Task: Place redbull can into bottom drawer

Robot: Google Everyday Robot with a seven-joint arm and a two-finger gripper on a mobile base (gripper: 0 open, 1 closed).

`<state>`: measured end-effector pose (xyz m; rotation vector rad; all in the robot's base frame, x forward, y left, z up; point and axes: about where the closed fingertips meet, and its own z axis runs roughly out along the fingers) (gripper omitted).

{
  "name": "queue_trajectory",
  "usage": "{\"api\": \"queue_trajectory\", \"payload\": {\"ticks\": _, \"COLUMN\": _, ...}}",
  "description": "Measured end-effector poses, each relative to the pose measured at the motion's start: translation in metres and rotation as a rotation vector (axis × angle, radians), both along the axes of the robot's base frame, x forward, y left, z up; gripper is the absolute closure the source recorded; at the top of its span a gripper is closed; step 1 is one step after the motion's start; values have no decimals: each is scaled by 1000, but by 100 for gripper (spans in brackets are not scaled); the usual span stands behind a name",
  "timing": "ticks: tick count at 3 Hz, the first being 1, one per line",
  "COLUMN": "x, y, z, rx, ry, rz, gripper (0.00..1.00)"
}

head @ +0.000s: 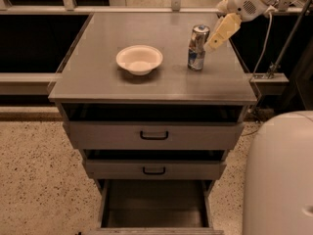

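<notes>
The redbull can (197, 48) stands upright on the grey cabinet top (98, 80), right of centre. My gripper (218, 34) hangs from the white arm at the upper right. It is just to the right of the can's upper part, very near it, and I cannot tell whether it touches. The bottom drawer (154, 202) is pulled out at the foot of the cabinet, and its grey floor shows with nothing on it.
A white bowl (139, 59) sits on the cabinet top left of the can. Two shallower drawers with black handles (154, 135) (154, 170) are slightly pulled out above the bottom drawer. My white body (279, 175) fills the lower right. Metal rails run behind.
</notes>
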<state>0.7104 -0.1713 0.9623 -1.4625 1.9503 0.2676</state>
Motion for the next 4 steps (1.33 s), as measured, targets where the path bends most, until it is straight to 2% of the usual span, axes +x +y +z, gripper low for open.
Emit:
{"api": "queue_trajectory", "payload": {"ticks": 1, "x": 5, "y": -2, "z": -4, "rx": -1, "ry": 1, "rz": -7, "gripper": 0}}
{"api": "queue_trajectory", "payload": {"ticks": 2, "x": 9, "y": -1, "z": -25, "rx": 7, "ry": 48, "rz": -19, "gripper": 0}}
{"api": "queue_trajectory", "payload": {"ticks": 3, "x": 21, "y": 13, "z": -49, "rx": 29, "ry": 84, "rz": -6, "gripper": 0}}
{"api": "queue_trajectory", "payload": {"ticks": 4, "x": 33, "y": 28, "z": -67, "rx": 44, "ry": 98, "rz": 9, "gripper": 0}}
